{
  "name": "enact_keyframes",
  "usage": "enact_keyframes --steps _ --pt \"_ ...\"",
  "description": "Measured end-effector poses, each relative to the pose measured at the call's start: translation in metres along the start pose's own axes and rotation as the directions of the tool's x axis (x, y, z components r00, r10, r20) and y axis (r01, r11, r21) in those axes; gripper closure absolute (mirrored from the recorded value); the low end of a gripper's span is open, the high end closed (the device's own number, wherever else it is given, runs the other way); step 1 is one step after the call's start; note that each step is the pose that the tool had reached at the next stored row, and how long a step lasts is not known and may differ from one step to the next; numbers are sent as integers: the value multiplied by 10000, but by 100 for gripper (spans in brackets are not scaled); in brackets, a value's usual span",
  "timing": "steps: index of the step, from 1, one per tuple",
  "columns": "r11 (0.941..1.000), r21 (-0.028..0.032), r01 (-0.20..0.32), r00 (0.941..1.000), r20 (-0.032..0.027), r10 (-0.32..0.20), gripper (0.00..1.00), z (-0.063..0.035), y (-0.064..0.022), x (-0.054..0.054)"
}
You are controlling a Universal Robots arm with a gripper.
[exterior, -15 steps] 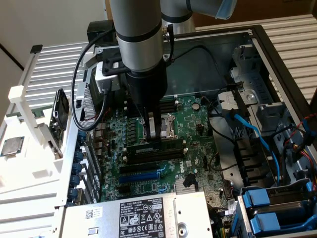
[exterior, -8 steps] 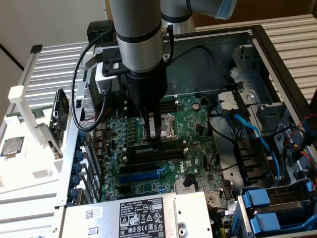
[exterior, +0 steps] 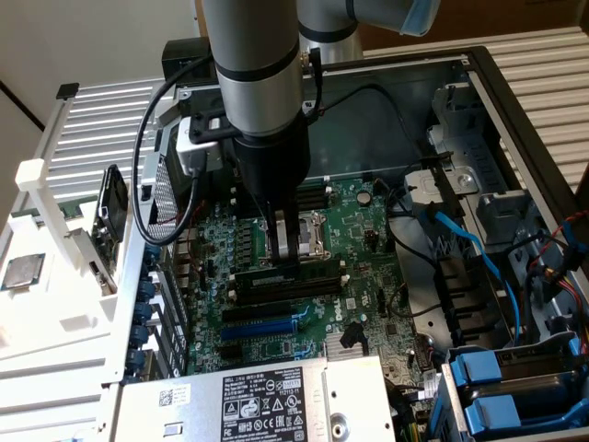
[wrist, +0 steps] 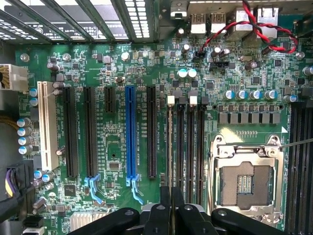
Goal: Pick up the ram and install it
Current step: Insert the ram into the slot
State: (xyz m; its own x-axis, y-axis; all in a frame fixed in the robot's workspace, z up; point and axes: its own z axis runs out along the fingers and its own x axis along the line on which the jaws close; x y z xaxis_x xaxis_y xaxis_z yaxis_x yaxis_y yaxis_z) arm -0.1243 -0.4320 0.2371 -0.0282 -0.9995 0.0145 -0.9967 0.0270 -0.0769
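**Gripper (wrist: 171, 192) clamped narrow on the ram (wrist: 169, 147) at the memory slots (wrist: 189, 147)**

Its two black fingers (wrist: 164, 209) stand almost together, with only the stick's thin edge between them. The ram shows edge-on, running away from the fingertips along the slot nearest a long black expansion slot (wrist: 151, 132), as far as a white end clip (wrist: 170, 100). Whether it is pressed fully home I cannot tell.

Just beside it lie the other black memory slots, and past those the open processor socket (wrist: 244, 183) in its silver frame. On the ram's other side sits a blue expansion slot (wrist: 130, 132), and farther off a white one (wrist: 47, 125). Red-and-black twisted wires (wrist: 264, 32) loop near the rear ports, well apart from the fingers.

In the exterior view the grey arm (exterior: 253, 55) stands vertical inside the open computer case (exterior: 479, 74), with its wrist pointing straight at the motherboard (exterior: 368, 230). A black cable (exterior: 147, 138) loops off it toward the exterior view's left. Blue cables (exterior: 474, 249) lie at the exterior view's right, away from the tool.
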Motion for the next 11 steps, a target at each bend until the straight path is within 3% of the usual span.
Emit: enact_keyframes --steps 11 --pt "10000 -58 19 10000 -5 -20 87 8 -5 0"
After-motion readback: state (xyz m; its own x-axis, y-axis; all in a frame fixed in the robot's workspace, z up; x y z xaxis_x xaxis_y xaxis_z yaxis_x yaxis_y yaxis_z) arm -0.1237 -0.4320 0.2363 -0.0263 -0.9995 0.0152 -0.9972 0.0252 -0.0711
